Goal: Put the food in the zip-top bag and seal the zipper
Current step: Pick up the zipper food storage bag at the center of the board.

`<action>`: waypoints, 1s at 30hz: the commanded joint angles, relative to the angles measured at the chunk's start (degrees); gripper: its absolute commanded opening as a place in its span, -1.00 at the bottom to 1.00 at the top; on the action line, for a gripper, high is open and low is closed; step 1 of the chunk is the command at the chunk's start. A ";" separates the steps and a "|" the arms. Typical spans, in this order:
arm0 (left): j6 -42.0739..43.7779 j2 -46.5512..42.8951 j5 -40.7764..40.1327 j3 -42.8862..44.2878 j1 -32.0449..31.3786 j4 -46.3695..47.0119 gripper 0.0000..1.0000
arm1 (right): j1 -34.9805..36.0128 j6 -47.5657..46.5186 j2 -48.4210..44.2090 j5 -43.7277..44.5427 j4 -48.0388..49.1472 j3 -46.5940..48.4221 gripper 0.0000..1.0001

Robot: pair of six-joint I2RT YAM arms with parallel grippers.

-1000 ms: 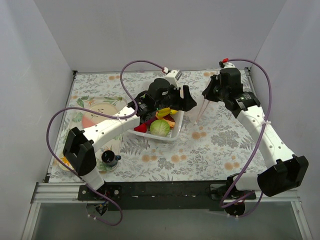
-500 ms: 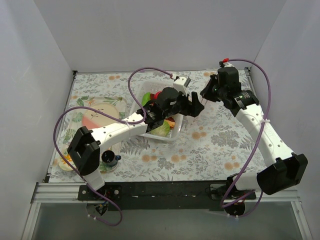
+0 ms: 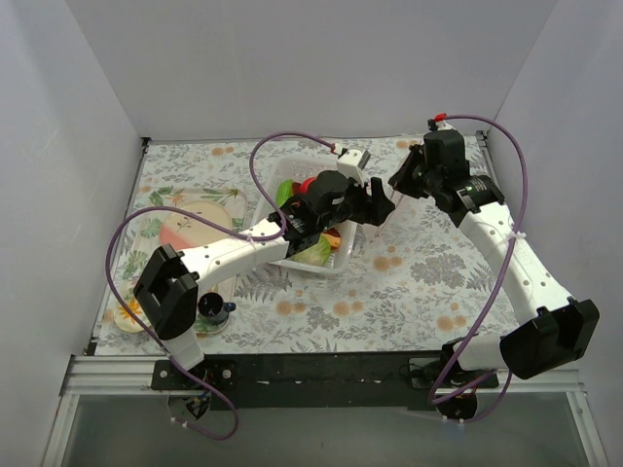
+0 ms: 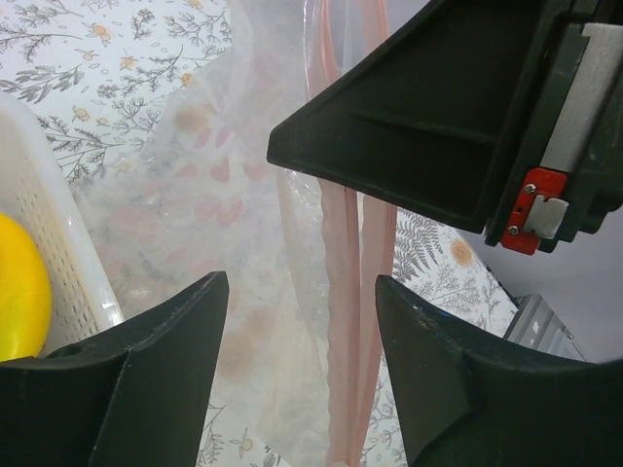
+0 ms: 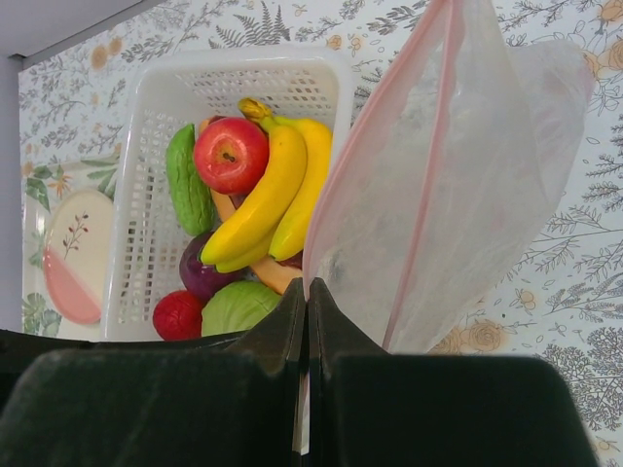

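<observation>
Left arm (image 3: 234,253) over basket (image 3: 282,168) of food (image 3: 313,255)

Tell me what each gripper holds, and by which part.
The right gripper holds the clear bag by its pink mouth edge. The left gripper is open, holding nothing.

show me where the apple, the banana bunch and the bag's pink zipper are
apple (image 5: 231,154), right wrist view, on the middle of its red skin
banana bunch (image 5: 277,195), right wrist view, on the front banana's curve
zipper (image 4: 341,311), left wrist view, on the pink strip, partway down its length

One bag (image 5: 467,175), one basket (image 5: 146,146), one apple (image 5: 231,154), one banana bunch (image 5: 273,195)
</observation>
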 commanded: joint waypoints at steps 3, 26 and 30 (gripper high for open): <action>1.01 0.13 -1.17 0.30 -0.33 0.80 0.14 | 0.21 0.61 -0.77 0.26 0.68 1.72 -0.97; 7.95 0.04 -8.29 1.61 -0.42 1.15 0.18 | 1.71 1.93 0.29 -1.32 1.56 2.43 -0.97; 7.61 0.66 -7.85 0.92 -0.33 2.64 0.04 | 1.71 2.28 0.64 -0.71 -0.02 4.00 -0.97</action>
